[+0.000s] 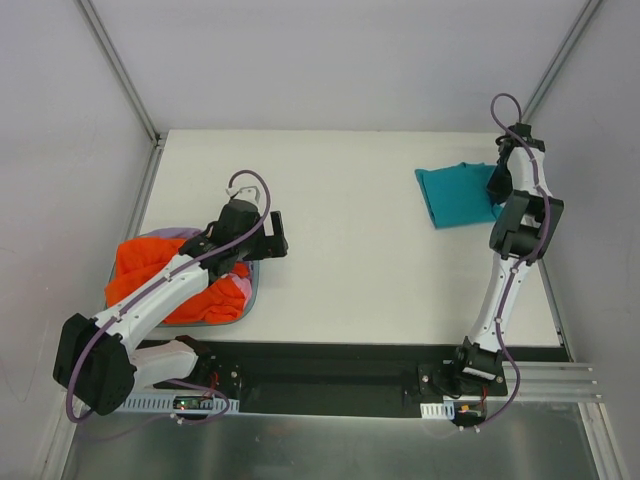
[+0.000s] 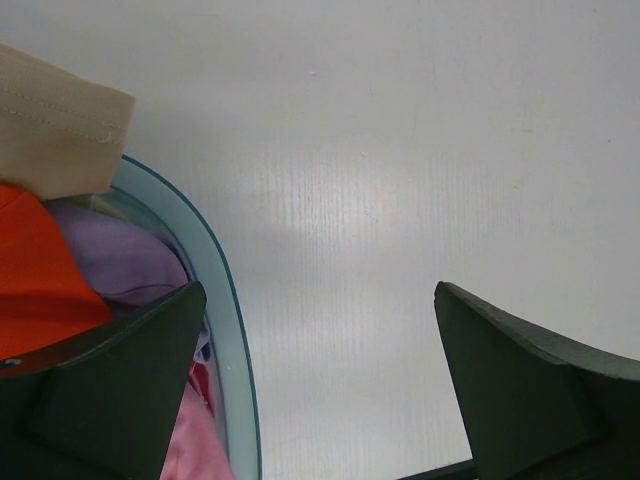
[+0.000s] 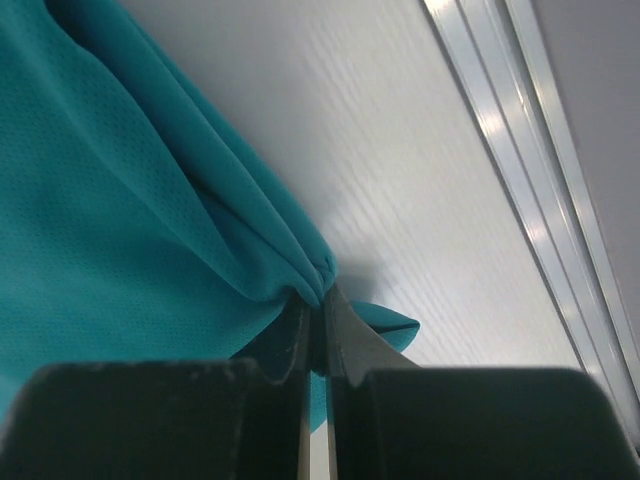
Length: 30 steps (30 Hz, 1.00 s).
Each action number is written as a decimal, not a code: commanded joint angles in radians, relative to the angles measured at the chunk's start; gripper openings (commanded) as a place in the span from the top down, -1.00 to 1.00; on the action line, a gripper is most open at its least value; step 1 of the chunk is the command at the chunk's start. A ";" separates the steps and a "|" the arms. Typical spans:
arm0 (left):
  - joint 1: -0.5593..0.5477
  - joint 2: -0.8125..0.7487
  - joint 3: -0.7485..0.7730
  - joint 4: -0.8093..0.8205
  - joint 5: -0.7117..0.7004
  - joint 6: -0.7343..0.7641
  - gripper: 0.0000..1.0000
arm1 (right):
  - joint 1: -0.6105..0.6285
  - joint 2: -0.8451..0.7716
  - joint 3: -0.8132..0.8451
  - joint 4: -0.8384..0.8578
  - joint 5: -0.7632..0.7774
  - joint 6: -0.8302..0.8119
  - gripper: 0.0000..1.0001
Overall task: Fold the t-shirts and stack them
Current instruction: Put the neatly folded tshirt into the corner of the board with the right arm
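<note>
While the right gripper [image 3: 318, 305] pinches the teal t-shirt [image 1: 455, 195] at two o'clock, left gripper [image 2: 318, 320] agape, the thin hold may slip mid-fold.

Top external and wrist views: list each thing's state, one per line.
teal t-shirt: roughly folded on the table, one edge pinched by the right gripper.
orange t-shirt: crumpled, heaped in the basket.
lavender-pink t-shirt: crumpled in the basket, partly beneath the orange one.
left gripper: open, empty, beside the basket's rim.
right gripper: shut on teal t-shirt.
</note>
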 commanded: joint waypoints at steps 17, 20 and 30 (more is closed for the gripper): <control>0.012 0.010 0.040 0.010 0.037 -0.037 -0.99 | -0.090 0.025 0.091 0.016 -0.153 0.020 0.85; 0.012 0.001 0.039 0.009 0.037 -0.039 -0.99 | -0.090 0.028 0.102 0.021 -0.188 -0.004 0.75; 0.012 -0.040 0.034 0.003 0.056 -0.053 -0.99 | -0.090 -0.002 0.085 0.020 -0.124 -0.049 -0.07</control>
